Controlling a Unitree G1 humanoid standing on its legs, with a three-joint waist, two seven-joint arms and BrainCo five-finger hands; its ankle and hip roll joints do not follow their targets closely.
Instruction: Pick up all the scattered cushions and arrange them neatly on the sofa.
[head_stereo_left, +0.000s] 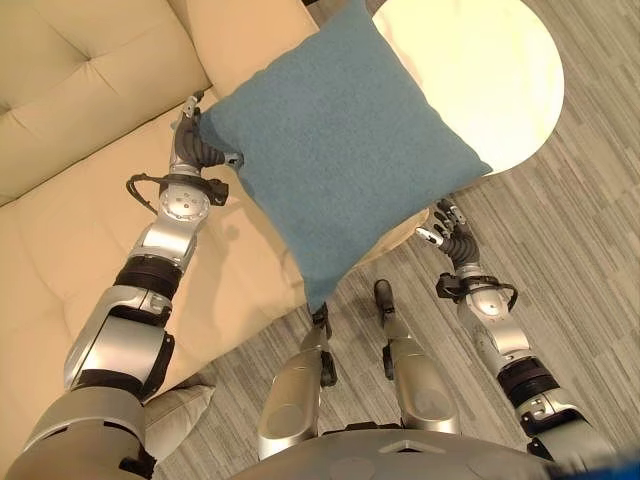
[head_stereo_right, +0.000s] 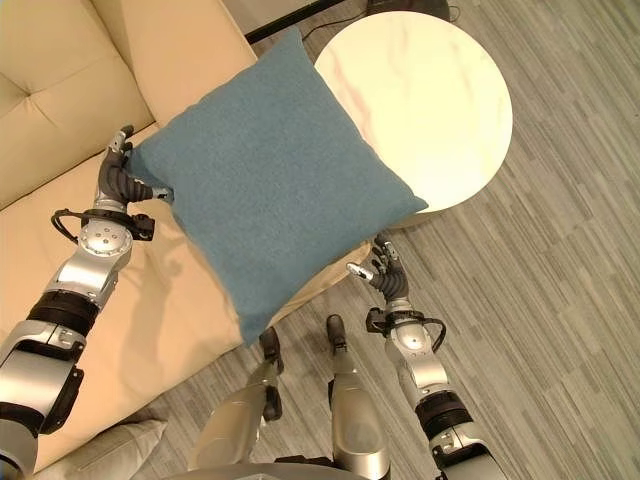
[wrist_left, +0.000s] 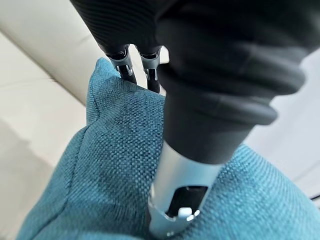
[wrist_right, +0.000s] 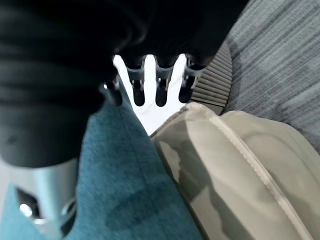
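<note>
A cushion (head_stereo_left: 335, 150) of plain teal-blue woven cloth is seen against a cream sofa (head_stereo_left: 70, 90) with tufted seams. The round worktop (head_stereo_right: 425, 100) is coloured pale cream with faint marbling. The floor (head_stereo_right: 560, 300) is laid in grey streaked planks.

I see a round table (head_stereo_right: 440, 100) with a pale, marbled top standing at the far right. Its near left edge is covered from my view. Its ribbed rim shows in the right wrist view. Under it runs a floor (head_stereo_right: 560, 330) of grey wood-grain planks, reaching across the right side and the near middle.
</note>
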